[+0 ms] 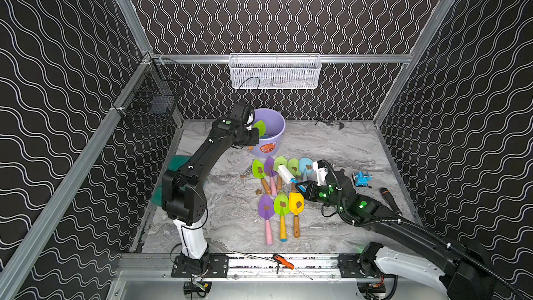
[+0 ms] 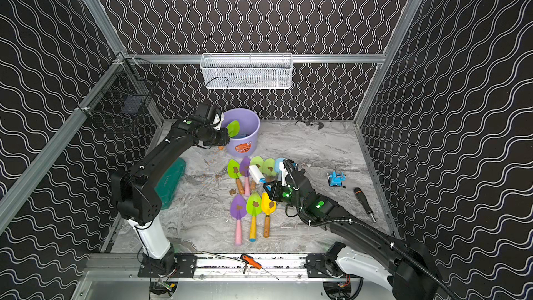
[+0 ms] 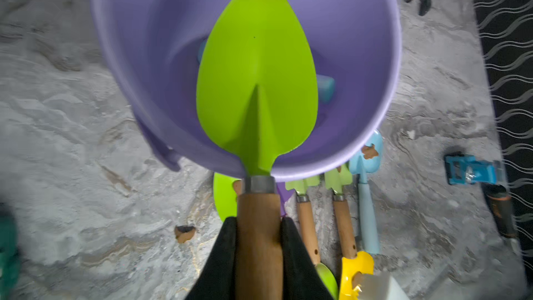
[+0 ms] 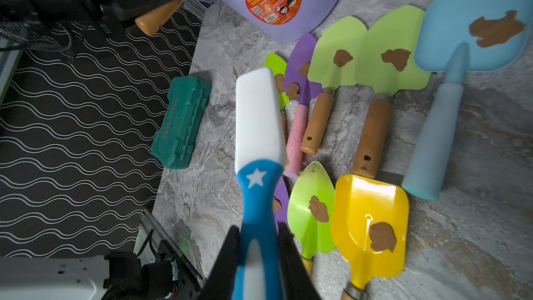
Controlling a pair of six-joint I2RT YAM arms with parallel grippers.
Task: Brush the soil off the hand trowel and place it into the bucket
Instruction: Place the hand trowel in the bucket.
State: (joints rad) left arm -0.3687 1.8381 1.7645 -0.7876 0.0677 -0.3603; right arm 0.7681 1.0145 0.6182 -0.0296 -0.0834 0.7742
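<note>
In a top view, the lime-green wooden-handled hand trowel (image 1: pixel 260 127) leans into the round lavender plastic bucket (image 1: pixel 275 118). Left wrist: the left claw (image 3: pixel 258 222) grips its handle, with the blade inside the bucket. Right wrist: the right claw (image 4: pixel 258 230) clamps a blue-and-white brush (image 4: pixel 258 128).

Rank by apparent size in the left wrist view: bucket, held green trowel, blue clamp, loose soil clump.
1. bucket
2. held green trowel
3. blue clamp
4. loose soil clump
Bucket and trowel are nearest the camera, which enlarges them.
</note>
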